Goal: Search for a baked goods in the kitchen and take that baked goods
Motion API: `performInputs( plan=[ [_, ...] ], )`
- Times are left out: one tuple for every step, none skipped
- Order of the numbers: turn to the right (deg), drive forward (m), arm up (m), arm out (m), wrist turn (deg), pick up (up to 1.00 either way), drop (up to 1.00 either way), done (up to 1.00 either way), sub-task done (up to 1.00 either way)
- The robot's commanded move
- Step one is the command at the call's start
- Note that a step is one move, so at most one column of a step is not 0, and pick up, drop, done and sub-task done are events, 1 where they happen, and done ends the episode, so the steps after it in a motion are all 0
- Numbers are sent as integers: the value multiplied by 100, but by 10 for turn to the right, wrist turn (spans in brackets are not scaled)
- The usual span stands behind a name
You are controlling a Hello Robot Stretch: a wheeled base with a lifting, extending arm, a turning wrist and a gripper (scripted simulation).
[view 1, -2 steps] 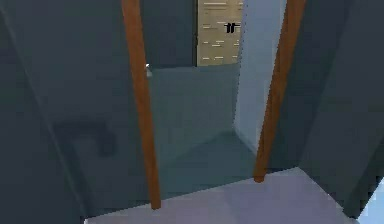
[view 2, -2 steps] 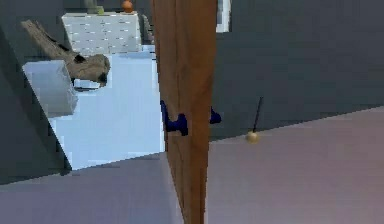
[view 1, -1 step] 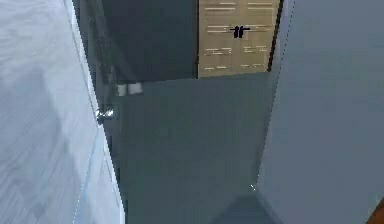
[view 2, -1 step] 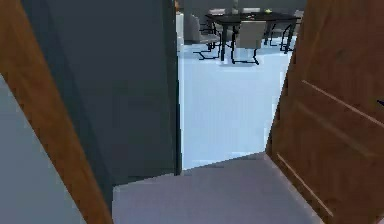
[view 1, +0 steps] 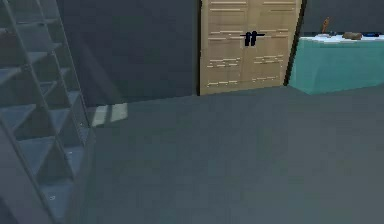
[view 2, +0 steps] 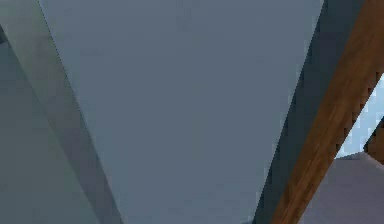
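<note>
A teal counter [view 1: 340, 68] stands at the forward view's far right. On its top lie a small brownish lump [view 1: 352, 36] and a thin dark upright object [view 1: 325, 25]; what they are cannot be told at this distance. Left of the counter is a pale wooden double door [view 1: 248, 45] with dark handles at its middle.
A grey shelf unit [view 1: 40, 110] with slanted shelves fills the forward view's left. Dark grey floor [view 1: 230, 150] spreads wide toward the door. In the arm side view a grey-blue wall panel [view 2: 180, 90] stands very close, with a brown wooden beam [view 2: 335, 120] slanting at the right.
</note>
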Motion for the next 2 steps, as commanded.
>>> performInputs(
  plan=[
    [90,0,0,0,0,0,0,0,0],
    [0,40,0,0,0,0,0,0,0]
  ],
)
